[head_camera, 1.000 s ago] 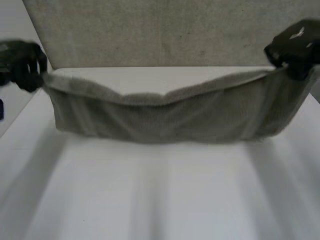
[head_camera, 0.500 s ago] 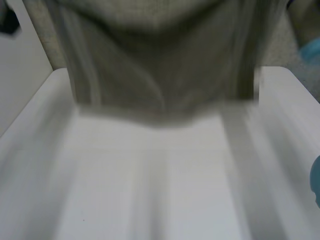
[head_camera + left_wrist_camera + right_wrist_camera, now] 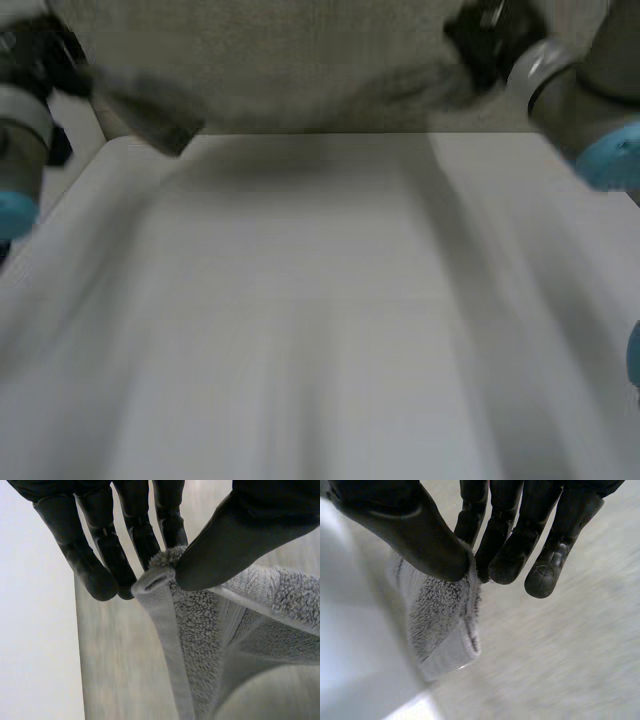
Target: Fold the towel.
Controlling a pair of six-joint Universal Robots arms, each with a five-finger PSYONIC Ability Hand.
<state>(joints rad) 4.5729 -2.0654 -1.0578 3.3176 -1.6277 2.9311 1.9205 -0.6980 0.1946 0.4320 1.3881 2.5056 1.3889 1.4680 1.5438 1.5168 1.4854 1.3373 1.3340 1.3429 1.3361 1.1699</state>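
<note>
At far edge of table (image 3: 320, 320): towel (image 3: 200, 625) up in the air, no fold made yet.
L hand (image 3: 240, 535) pinches one hemmed corner btwn thumb and fingers; R hand (image 3: 430, 540) pinches another corner the same way. Cloth hangs btwn them, apparently off the tabletop. Grey terry w/ flat woven border, looks soft and floppy. All folding prob. left: lay it down, bring edges together.
</note>
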